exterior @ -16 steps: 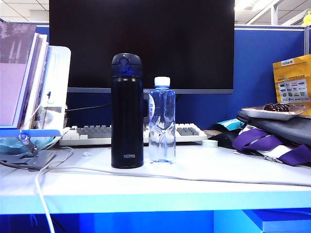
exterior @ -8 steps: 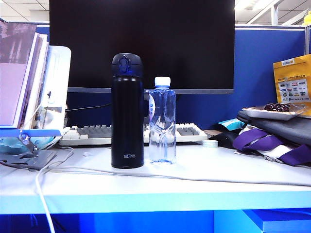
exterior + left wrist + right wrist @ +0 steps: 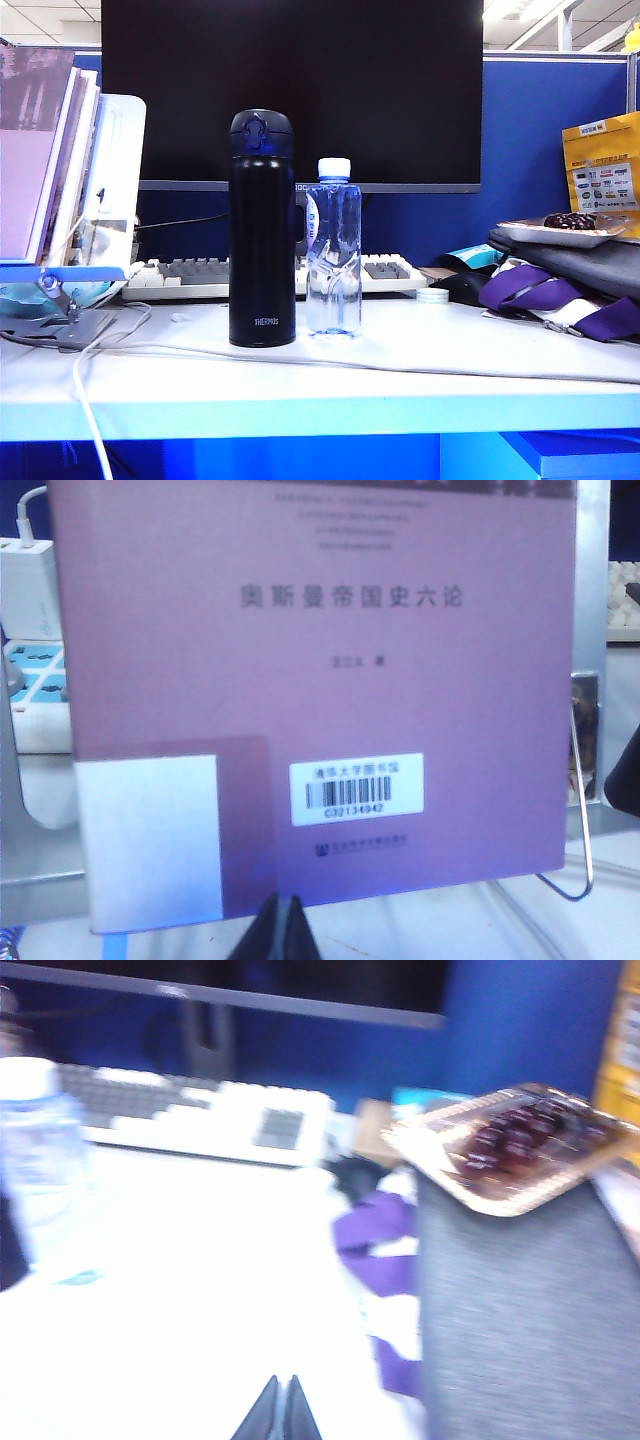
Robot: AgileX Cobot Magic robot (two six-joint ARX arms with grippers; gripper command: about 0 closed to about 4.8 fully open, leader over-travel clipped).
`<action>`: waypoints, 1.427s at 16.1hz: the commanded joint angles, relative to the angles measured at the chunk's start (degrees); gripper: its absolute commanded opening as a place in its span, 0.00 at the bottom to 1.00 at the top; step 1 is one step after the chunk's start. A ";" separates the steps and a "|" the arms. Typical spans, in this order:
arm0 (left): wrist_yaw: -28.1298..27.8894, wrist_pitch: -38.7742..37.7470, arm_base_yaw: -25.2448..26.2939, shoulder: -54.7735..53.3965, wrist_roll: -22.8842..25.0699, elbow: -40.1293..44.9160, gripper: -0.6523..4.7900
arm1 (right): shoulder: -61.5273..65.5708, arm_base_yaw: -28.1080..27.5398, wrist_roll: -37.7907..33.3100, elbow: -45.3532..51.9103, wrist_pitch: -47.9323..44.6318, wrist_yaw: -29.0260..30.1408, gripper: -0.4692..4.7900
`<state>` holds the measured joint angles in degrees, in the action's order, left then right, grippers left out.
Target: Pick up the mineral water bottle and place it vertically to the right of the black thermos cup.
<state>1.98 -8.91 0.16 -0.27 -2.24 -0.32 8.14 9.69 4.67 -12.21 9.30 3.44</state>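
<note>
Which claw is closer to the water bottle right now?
Right. The right claw, shut, has the water bottle in its wrist view across the table. The left claw, shut, faces a purple book, no bottle visible.

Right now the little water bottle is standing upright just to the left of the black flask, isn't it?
Not quite. The water bottle is standing upright, but just to the right of the black flask, as the exterior view shows.

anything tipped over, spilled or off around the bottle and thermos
Nothing stands out. The mineral water bottle stands upright, capped, just right of the black thermos cup, also upright. No spill on the table. The left gripper and right gripper are shut, holding nothing.
</note>
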 commanded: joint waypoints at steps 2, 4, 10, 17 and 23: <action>0.22 -0.68 0.00 0.17 0.11 0.02 0.11 | -8.11 -1.31 -0.33 6.54 -0.94 1.57 0.08; 0.24 -0.68 0.00 0.17 0.11 0.02 0.11 | -7.98 -1.36 -0.37 9.07 -1.03 0.98 0.08; 0.24 -0.68 0.00 0.17 0.11 0.02 0.11 | -7.98 -1.29 -3.45 11.23 2.23 -7.96 0.08; 0.24 -0.68 0.00 0.17 0.11 0.02 0.11 | -7.98 -1.29 -6.29 11.28 2.05 -7.78 0.08; 0.24 -0.68 0.00 0.17 0.11 0.02 0.11 | -7.98 -1.25 -6.40 11.28 2.01 -7.37 0.08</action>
<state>1.96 -8.91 0.16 -0.27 -2.22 -0.32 0.14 8.40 -1.52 -1.08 11.18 -3.88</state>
